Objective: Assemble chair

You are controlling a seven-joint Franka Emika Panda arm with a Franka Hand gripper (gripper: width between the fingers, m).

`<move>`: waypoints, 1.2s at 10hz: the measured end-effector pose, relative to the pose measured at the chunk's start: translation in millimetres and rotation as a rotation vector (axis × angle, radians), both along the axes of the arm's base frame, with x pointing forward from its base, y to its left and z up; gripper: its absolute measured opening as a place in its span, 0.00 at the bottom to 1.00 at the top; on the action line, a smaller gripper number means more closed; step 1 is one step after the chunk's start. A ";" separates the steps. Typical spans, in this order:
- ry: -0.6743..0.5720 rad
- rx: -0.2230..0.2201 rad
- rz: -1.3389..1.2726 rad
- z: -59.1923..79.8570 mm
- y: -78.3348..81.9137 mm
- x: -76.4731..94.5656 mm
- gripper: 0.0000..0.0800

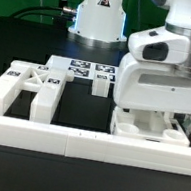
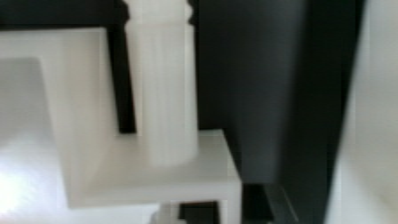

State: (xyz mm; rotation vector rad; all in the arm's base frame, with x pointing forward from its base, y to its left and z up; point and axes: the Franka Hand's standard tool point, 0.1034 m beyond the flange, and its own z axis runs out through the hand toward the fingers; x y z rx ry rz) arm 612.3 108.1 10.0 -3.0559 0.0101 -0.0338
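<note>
The jaws were shut tight, down among the cluster of chair pieces (image 1: 147, 128) at the exterior view's right, close behind the long low rail (image 1: 85, 143). Neither picture showed the fingertips, so whether they were pinching anything or only pressing against a part could not be told.

The coming move likely turned on a slim white post (image 2: 164, 90) in the wrist view. It lay directly ahead of the jaws, its long axis running beside the edge of a flat white panel (image 2: 54, 95), with one end on a chunky block (image 2: 151, 170). In my judgement that post was being seated or steadied, so the jaws needed to stay in line with its axis; a sideways drift could tip it.

The other chair parts were well apart from the arm: a slotted panel (image 1: 24, 86) on the near left of the tabletop (image 1: 81, 106) and a small tagged cube (image 1: 104, 82) just beside the marker board (image 1: 80, 68), farther back.

The exterior view gave the layout, but the arm's bulky white wrist housing (image 1: 165, 65) hid the post completely. The wrist view showed the post against the panel and block, though blurred, and nothing of the spare parts.
</note>
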 end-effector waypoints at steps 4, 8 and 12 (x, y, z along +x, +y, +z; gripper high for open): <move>0.000 -0.001 0.001 0.3 11.0 2.5 0.04; 0.005 -0.013 -0.009 5.2 0.2 4.2 0.27; -0.006 -0.012 -0.007 49.3 -10.2 4.8 0.67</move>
